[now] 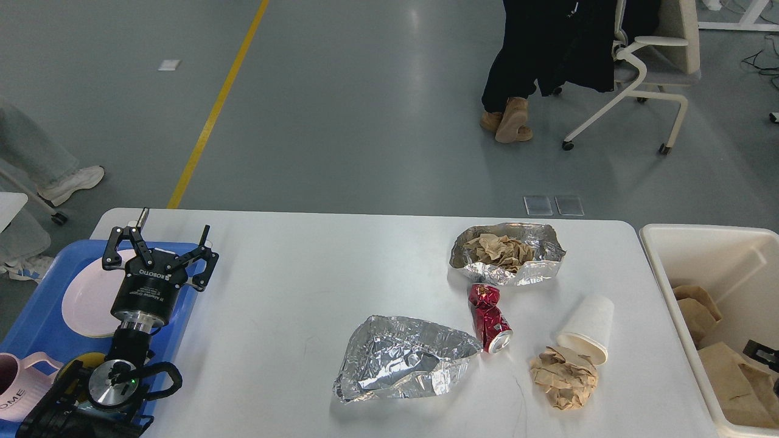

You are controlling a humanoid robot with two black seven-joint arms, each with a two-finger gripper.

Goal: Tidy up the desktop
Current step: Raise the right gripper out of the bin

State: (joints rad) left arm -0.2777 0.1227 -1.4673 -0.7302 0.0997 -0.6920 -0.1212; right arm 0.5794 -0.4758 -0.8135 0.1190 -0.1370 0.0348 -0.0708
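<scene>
The white desktop (292, 267) carries an empty crumpled foil sheet (405, 359), a foil tray (508, 252) holding brown paper, a crushed red can (489, 317), a white paper cup (587, 328) lying on its side, and a brown paper wad (563, 378). My left gripper (174, 222) stands open over the far right corner of the blue tray (36, 322), with nothing between its fingers. Only a small dark piece of my right gripper (761, 353) shows at the right edge, over the cream bin (700, 234); its fingers cannot be told apart.
A pink plate (85, 304) and a pink mug (15, 380) sit in the blue tray. Brown paper bags (724, 377) lie in the bin. Beyond the table, a seated person (523, 55) and a wheeled chair (645, 67) are on the grey floor.
</scene>
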